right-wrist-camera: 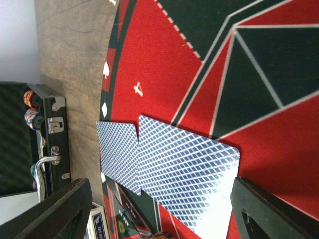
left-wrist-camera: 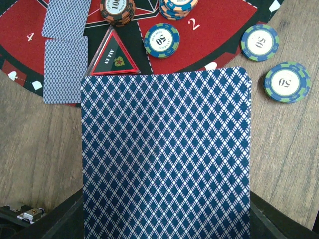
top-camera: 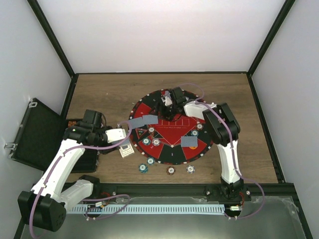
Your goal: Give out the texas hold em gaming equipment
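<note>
My left gripper (top-camera: 121, 137) is shut on a deck of blue-backed playing cards (left-wrist-camera: 166, 149) that covers the lower middle of the left wrist view between the fingers, held over the wood at the round mat's left edge (top-camera: 172, 162). Two more cards (left-wrist-camera: 65, 69) lie on the mat's "4" sector, and they also show in the right wrist view (right-wrist-camera: 184, 174). My right gripper (right-wrist-camera: 162, 211) is open just above them, its fingers (right-wrist-camera: 65, 209) wide apart. It also shows in the top view (top-camera: 167, 104). Striped 50 chips (left-wrist-camera: 162, 40) (left-wrist-camera: 286, 81) lie on and beside the mat.
A triangular "ALL IN" marker (left-wrist-camera: 112, 57) and chip stacks (left-wrist-camera: 117, 10) sit on the mat. The open black case (top-camera: 35, 132) stands at the left with chips inside (right-wrist-camera: 31, 99). A card box (right-wrist-camera: 97, 224) lies near the mat's edge. More cards (top-camera: 189, 142) lie at the right.
</note>
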`<state>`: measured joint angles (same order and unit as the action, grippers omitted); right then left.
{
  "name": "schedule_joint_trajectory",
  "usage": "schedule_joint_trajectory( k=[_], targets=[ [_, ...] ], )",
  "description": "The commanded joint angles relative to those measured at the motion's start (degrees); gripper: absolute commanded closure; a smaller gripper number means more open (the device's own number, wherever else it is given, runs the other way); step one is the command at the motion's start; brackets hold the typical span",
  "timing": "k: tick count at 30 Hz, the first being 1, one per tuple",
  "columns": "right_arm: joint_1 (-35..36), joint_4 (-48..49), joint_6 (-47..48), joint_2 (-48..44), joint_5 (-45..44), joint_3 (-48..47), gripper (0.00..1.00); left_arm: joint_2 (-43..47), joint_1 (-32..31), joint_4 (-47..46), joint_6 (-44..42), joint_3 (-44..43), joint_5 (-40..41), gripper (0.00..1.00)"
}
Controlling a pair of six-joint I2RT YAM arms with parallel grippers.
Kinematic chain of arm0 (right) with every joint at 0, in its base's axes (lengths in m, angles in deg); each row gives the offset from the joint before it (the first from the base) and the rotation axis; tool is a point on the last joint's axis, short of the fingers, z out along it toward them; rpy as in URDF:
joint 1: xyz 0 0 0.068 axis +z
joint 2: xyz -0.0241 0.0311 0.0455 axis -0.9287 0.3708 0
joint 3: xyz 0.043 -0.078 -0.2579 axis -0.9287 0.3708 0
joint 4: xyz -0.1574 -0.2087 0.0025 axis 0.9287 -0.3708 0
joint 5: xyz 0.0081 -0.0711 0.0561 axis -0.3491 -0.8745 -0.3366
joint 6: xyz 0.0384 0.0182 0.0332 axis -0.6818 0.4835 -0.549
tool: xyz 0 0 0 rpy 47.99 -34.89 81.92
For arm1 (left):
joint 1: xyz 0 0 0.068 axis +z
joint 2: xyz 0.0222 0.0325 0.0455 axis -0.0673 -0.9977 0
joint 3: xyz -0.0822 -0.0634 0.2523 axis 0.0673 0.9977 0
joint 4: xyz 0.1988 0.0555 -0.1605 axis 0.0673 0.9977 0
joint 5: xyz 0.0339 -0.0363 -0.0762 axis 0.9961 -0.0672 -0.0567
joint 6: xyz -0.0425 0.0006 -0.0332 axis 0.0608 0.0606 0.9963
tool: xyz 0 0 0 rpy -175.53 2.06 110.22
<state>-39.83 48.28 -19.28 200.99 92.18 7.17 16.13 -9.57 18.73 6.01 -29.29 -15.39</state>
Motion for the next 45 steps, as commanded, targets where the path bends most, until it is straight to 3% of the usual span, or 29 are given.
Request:
schedule_joint_trajectory(
  k=[1,16,25,34,45],
  targets=[
    [4.32,-0.86,-1.67,4.26,1.3,-0.82,0.21,0.77,0.23,0.17,-0.72,-1.47,-0.82,0.76],
    [8.5,-0.08,-4.54,9.3,4.72,-7.84,0.23,1.21,0.25,0.04,-0.81,-1.02,-0.6,0.76],
    [6.07,-1.8,-2.42,2.91,6.64,-8.34,0.21,1.29,0.25,-0.14,-0.86,-0.9,-0.42,0.76],
    [4.17,4.79,-3.76,-12.57,8.74,6.92,0.13,0.74,0.17,-0.92,-0.56,-0.78,-1.03,0.76],
    [11.17,26.85,-16.03,-24.46,16.4,27.71,0.07,-0.67,0.25,-2.05,-0.23,-0.93,-0.99,0.76]
  ],
)
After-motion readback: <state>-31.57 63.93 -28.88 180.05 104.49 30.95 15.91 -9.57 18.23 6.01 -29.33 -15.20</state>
